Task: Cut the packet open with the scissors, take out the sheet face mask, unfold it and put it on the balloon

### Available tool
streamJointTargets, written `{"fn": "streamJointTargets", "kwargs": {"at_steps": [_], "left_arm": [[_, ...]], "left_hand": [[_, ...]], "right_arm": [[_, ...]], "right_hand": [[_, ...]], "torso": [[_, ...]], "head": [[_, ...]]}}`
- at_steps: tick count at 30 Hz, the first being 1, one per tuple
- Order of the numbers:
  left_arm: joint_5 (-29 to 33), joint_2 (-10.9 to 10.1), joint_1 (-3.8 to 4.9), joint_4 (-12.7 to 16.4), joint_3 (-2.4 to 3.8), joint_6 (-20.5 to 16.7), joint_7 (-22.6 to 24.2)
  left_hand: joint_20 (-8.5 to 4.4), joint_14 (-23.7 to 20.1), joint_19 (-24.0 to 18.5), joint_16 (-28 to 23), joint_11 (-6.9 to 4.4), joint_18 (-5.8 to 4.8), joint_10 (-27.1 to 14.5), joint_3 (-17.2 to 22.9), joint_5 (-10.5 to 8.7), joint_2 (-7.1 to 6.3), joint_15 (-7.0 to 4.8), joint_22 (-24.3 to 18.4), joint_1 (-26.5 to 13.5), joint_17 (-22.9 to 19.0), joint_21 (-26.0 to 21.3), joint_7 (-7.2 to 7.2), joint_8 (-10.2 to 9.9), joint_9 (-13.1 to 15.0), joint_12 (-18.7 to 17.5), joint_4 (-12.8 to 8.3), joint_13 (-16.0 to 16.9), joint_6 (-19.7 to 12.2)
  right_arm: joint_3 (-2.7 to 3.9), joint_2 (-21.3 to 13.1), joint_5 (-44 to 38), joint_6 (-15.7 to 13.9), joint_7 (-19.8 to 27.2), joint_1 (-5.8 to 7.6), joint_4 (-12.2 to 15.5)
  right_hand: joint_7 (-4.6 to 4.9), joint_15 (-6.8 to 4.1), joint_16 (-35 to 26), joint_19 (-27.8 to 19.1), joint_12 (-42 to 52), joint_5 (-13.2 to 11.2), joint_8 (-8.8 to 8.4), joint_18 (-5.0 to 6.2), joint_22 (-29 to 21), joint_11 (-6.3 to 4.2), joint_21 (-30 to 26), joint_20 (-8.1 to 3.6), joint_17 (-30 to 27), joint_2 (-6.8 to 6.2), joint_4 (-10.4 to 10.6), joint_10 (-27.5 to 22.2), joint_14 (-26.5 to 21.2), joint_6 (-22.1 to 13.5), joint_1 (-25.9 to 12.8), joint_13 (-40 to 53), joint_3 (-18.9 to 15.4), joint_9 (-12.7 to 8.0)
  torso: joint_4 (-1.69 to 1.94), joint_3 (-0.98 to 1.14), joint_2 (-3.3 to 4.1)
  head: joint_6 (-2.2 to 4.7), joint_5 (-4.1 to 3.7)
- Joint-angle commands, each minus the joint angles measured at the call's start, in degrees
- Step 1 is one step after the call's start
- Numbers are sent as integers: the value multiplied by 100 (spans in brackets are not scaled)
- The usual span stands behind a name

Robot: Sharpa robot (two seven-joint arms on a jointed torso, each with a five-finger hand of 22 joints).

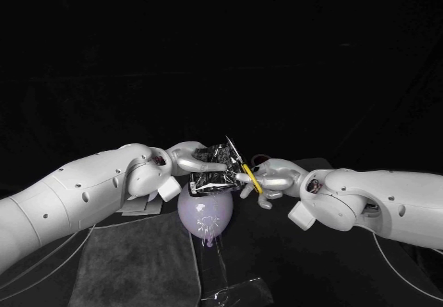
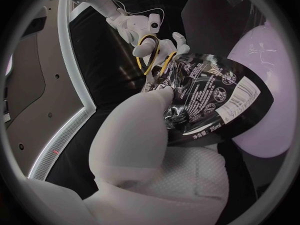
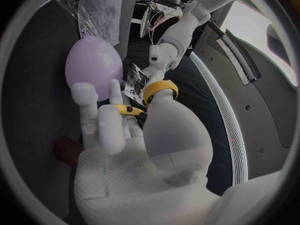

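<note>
Black table (image 1: 369, 268) lies under us, with a grey cloth (image 1: 138, 256) on our left side and the pale purple balloon (image 1: 205, 214) resting in the middle. We hold the packet (image 1: 219, 153) in the air just above the balloon — our left hand (image 1: 194, 163) pinches it between thumb and fingers. Our right hand (image 1: 274, 178) grips the scissors (image 1: 249, 178) by their yellow handles, with fingers through the rings. The scissors are just to the right of the packet, so the right hand is the nearer one to the cut. Their long thin blades point up and away from us, running along the packet's right edge. The packet's long way seems to go up and down too, so blades and edge lie almost side by side. We cannot tell if the blades are touching the packet yet. We think the cut is about to start, and the blades need to cross the edge — not slide beside it. On the packet we see white print on black, some round marks and a white patch with a bar code. Most of the letters are too small for us to read.
</note>
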Motion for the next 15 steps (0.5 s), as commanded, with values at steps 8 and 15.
{"fn": "streamJointTargets", "kwargs": {"at_steps": [8,15], "left_arm": [[-74,6,-9,20,-12,9,14],[16,-16,-11,25,-11,-25,16]], "left_hand": [[0,11,36,22,-5,87,23,28,16,41,-39,5,1,6,31,13,21,668,-14,-8,5,38],[-1,11,36,22,-5,86,24,31,16,39,-39,6,-1,7,32,13,22,671,-15,-12,5,37]], "right_arm": [[22,44,76,-559,167,29,-84],[22,0,86,-750,232,29,-164]], "right_hand": [[-702,-566,354,851,1041,-2,791,-251,549,-908,1486,-508,1079,717,-194,1783,581,1339,670,689,38,448],[-845,-714,492,1047,2235,1,1126,-331,705,-1054,1859,-696,1523,905,-157,1873,710,1374,754,2030,-201,944]], "torso": [[5,-7,-8],[-1,-6,-3]], "head": [[29,-10],[58,-7]]}}
